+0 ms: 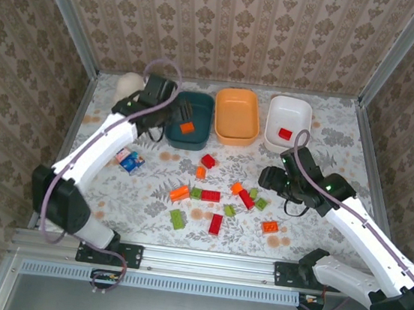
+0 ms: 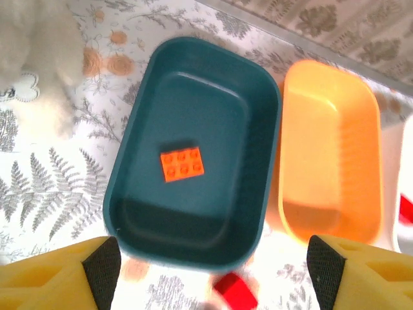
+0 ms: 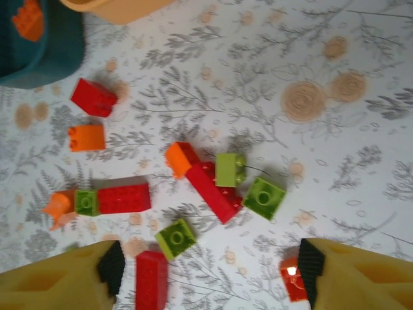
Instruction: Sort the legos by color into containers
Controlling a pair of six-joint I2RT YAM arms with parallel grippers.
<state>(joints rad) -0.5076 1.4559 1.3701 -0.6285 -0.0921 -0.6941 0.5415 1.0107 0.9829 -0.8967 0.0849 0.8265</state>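
Note:
Three containers stand in a row at the back: a dark teal tub (image 1: 198,102), an orange tub (image 1: 236,113) and a white tub (image 1: 288,108). An orange lego (image 2: 182,164) lies flat in the teal tub (image 2: 129,174), and a red lego (image 1: 285,134) lies in the white one. My left gripper (image 2: 213,271) hangs open and empty over the teal tub's near edge. Over the scattered legos my right gripper (image 3: 210,268) is open; below it lie a long red brick (image 3: 213,190), green bricks (image 3: 264,197) (image 3: 175,238) and another red brick (image 3: 151,279). An orange-red brick (image 3: 293,279) lies by its right finger.
A white plush bear (image 1: 129,85) sits left of the teal tub. A blue-and-pink carton (image 1: 129,159) lies under the left arm. More red (image 1: 208,160), orange (image 1: 180,192) and green (image 1: 178,219) bricks lie mid-table. Metal frame posts and wallpapered walls close in the table.

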